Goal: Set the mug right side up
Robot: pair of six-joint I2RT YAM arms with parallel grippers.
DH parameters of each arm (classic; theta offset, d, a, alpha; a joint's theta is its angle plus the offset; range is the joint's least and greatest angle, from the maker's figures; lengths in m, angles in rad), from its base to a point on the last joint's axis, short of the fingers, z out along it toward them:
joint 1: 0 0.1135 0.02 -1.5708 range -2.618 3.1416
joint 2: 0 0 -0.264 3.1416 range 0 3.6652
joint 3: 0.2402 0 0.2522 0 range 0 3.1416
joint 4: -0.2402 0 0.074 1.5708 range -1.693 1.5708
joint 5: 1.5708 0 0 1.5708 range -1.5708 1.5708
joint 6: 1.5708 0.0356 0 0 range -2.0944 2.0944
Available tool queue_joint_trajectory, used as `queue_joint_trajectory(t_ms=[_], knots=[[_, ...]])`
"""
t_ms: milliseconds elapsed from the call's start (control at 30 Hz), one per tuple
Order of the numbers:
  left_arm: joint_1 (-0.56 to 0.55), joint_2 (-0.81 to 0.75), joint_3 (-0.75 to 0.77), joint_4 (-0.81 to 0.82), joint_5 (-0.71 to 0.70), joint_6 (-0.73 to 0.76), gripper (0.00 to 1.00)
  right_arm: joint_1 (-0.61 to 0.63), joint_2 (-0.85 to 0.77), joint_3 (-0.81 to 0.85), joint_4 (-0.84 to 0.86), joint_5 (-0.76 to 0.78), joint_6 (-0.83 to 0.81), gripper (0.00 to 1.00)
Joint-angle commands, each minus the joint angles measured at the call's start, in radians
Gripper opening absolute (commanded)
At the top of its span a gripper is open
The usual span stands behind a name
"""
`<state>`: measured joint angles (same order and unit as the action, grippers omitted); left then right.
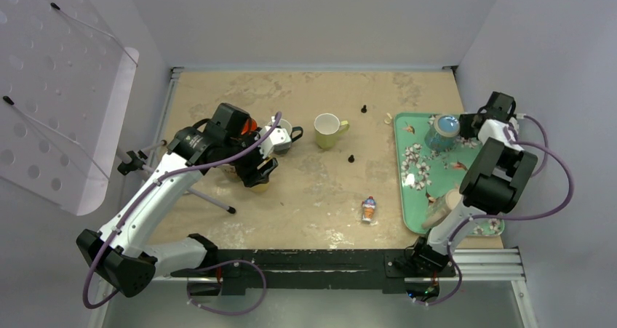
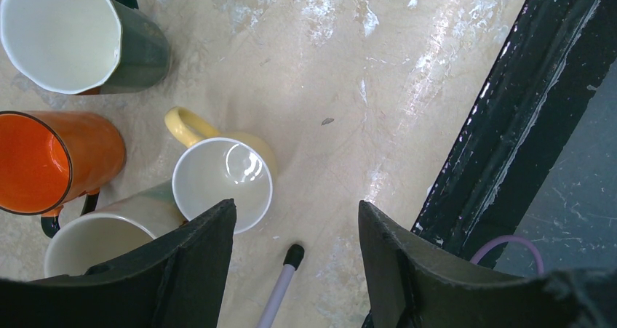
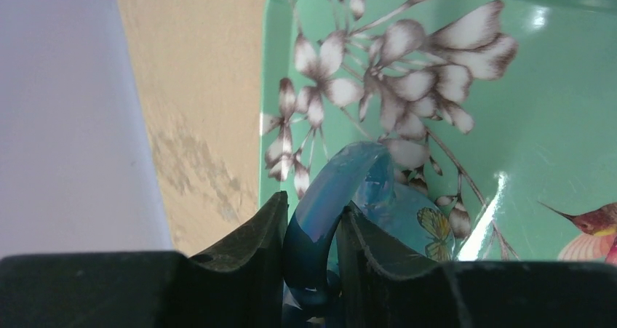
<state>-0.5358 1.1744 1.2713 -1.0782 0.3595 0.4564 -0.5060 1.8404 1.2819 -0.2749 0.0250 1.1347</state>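
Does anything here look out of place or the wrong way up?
The blue mug on the green tray seems to stand base up; the right gripper pinches its handle.

tray (image 1: 415,169), right side: mint green, white blossom print, hummingbird motifs. blue mug (image 1: 442,130) on it: glossy, with a paler sheen on the handle. table (image 1: 320,190): mottled tan, white scuffs. left group: orange mug (image 2: 51,161); dark green mug (image 2: 142,48), white inside; pale yellow mug (image 2: 222,182), white inside; cream mug (image 2: 94,244). centre: lime-yellow mug (image 1: 329,130).
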Motion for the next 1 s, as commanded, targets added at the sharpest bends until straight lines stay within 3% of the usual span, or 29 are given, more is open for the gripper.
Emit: queue_joint_trajectory(t_ms=[0,133,300,467,667,833,967], knots=[[0.008,-0.011,0.006,0.020,0.008,0.012,0.66,0.006,-0.103,-0.052,0.187,-0.138,-0.188,0.00],[0.009,-0.011,0.010,0.014,0.001,0.005,0.66,0.059,-0.190,-0.069,0.253,-0.207,-0.331,0.00],[0.018,-0.003,0.038,0.005,0.036,-0.008,0.67,0.221,-0.389,-0.080,0.301,-0.147,-0.554,0.00],[0.049,-0.013,0.112,-0.044,0.160,-0.019,0.70,0.390,-0.592,-0.111,0.376,-0.172,-0.672,0.00],[0.091,-0.038,0.208,-0.047,0.356,-0.069,0.77,0.521,-0.796,-0.143,0.444,-0.326,-0.727,0.00],[0.104,-0.020,0.319,-0.029,0.546,-0.142,0.81,0.675,-0.907,-0.180,0.520,-0.512,-0.752,0.00],[0.104,-0.004,0.435,-0.017,0.636,-0.195,0.84,0.874,-0.941,-0.182,0.526,-0.581,-0.838,0.00]])
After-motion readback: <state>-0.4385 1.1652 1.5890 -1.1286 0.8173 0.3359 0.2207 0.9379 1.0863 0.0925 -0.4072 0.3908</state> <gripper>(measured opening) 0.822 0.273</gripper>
